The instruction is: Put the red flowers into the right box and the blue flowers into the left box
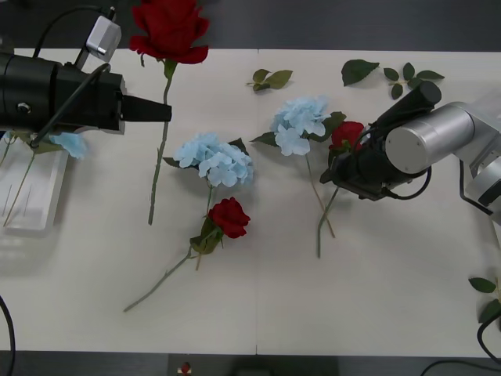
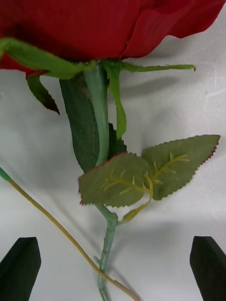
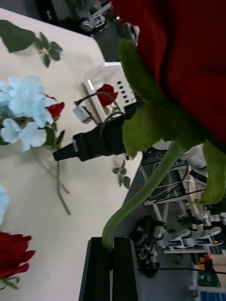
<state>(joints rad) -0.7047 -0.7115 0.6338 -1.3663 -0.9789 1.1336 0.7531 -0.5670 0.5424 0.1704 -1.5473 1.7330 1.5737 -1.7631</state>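
Observation:
My left gripper is shut on the stem of a red rose and holds it up over the table's far left, the stem hanging down; the left wrist view shows the black fingers pinching that stem. Over another red rose at the right, my right gripper hovers open, its stem lying between the fingers. A third rose and two blue flowers rest mid-table. The left box holds a blue flower. The right box holds a rose.
Loose green leaf sprigs lie along the far edge, and more leaves sit at the right edge. A thin tan stem crosses under the right gripper. The near half of the table is mostly bare.

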